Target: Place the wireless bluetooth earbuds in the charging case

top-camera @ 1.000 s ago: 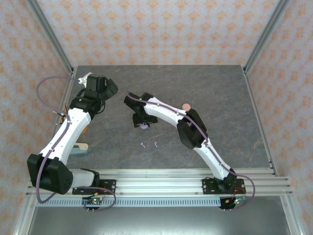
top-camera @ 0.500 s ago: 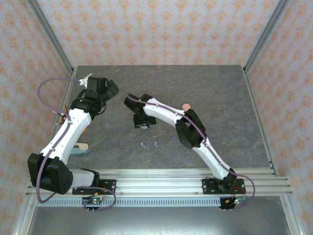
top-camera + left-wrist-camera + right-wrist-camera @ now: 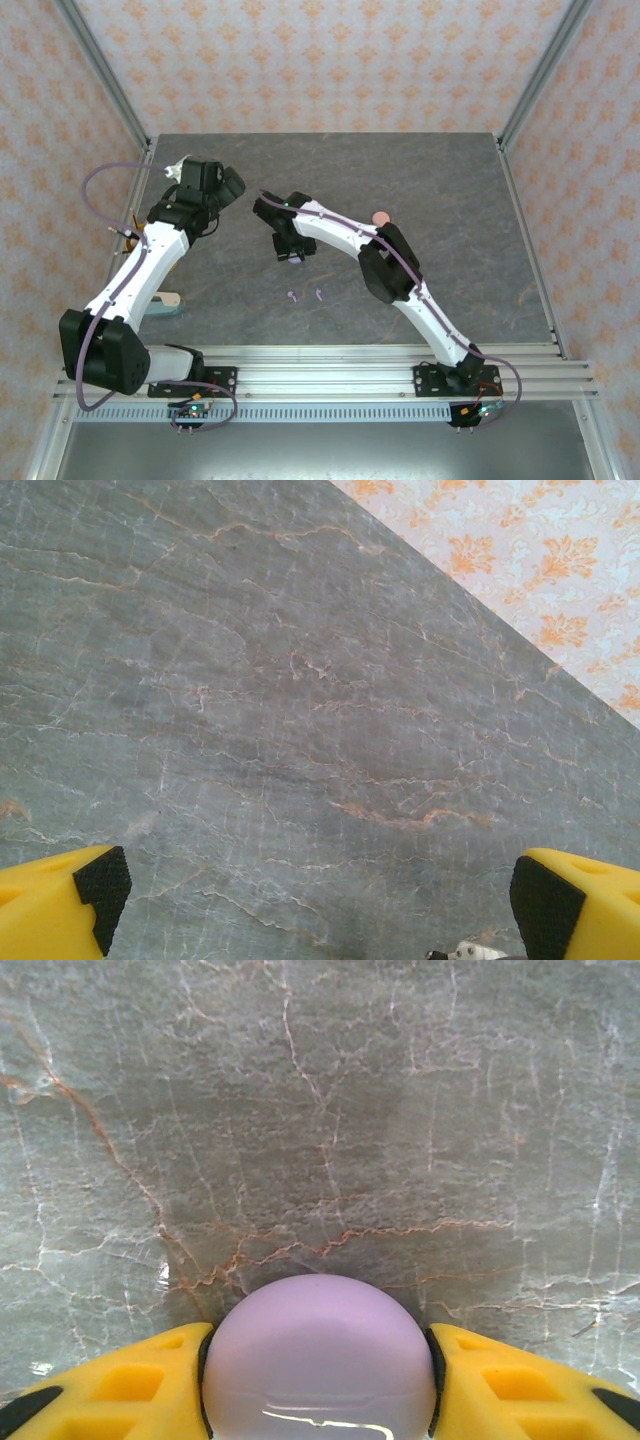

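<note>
While my right gripper (image 3: 318, 1352) pinches the purple charging case (image 3: 318, 1325) on both sides | squeeze evenly, keep it level | 2 earbuds (image 3: 291, 296) lie nearby | left gripper (image 3: 322, 890) spread wide

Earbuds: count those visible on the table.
2: the left earbud and the right earbud lie side by side on the table, toward its near edge. More may be hidden under the arms.

Left arm (image 3: 135, 275) extended forward, forearm leaning inward, left gripper (image 3: 322, 890) with jaws spread fully wide, right arm (image 3: 400, 275) reaching forward-left, elbow bent, wrist pitched down, right gripper (image 3: 318, 1365) low, yellow fingers pressed against both sides of the purple charging case (image 3: 318, 1320).
</note>
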